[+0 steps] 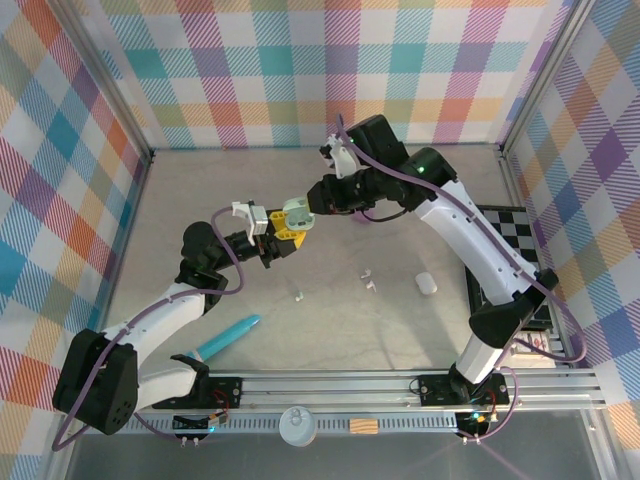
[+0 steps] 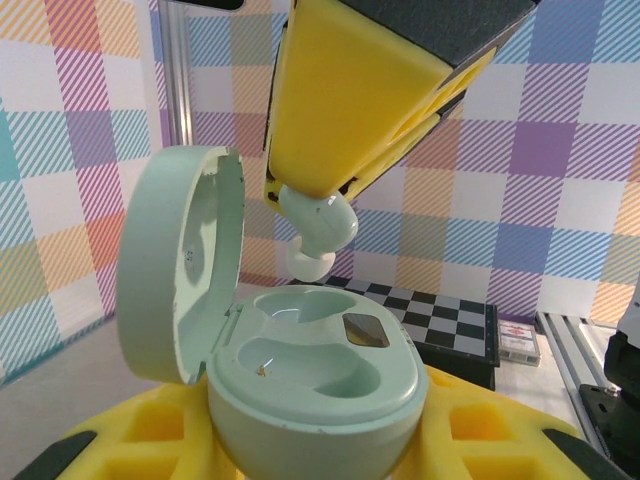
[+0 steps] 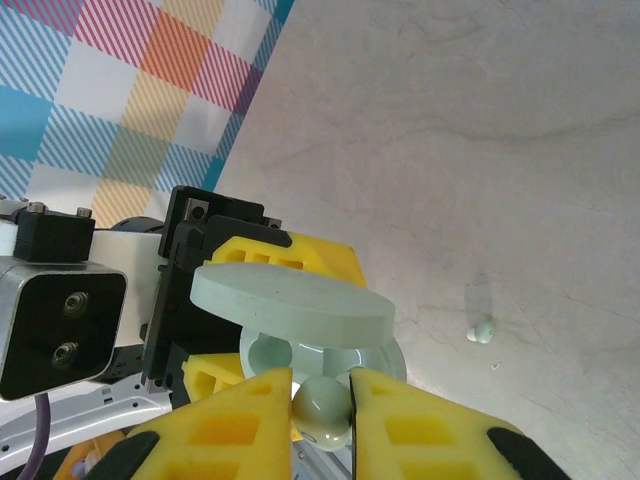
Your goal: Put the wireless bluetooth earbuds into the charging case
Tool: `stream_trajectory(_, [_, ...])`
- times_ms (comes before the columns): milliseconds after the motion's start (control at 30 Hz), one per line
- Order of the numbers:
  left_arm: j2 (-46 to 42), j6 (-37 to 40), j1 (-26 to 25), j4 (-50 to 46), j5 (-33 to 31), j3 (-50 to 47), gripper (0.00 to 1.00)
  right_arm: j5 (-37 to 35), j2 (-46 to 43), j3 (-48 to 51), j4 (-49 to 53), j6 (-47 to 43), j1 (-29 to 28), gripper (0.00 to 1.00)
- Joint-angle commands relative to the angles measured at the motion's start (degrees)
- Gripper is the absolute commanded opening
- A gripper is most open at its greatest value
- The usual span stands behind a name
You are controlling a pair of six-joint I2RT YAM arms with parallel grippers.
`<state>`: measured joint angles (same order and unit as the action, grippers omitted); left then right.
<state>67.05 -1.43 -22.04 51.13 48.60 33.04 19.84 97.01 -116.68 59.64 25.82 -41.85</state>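
Glossy mint case (image 2: 322, 400) — hinged open, rounded mint earbud (image 2: 320, 226)

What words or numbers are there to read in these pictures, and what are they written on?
No text here can be read.
Small box beside the checkerboard: red print, too blurred to read.
Case, inside its lid: tiny marks, too small to read.
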Motion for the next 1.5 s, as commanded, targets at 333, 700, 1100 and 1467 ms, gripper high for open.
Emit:
stream_trajectory(333, [1.06,0.35,-0.46,4.60,0.76,2.25,0.32,-0.49,0.20,0.62,1.77,-1.21,-0.92,0.19])
stream_trajectory(700, [0.76,-0.27,-0.46,5.38,1.04,2.03,0.32,-1.83,1.14,0.78,2.98,-1.59,-0.96,0.19])
stream_trajectory(1100, [0.74,-0.25,-0.41,5.29,0.89,1.77,0.32,-1.91,1.26,-1.78,2.77,-2.33,-0.89,0.42])
stream_trajectory(1467, [1.64,0.65,1.76,4.82,0.05,2.12,0.32,-10.03,-16.61,14.76,-8.11,-1.66,-0.13,0.57])
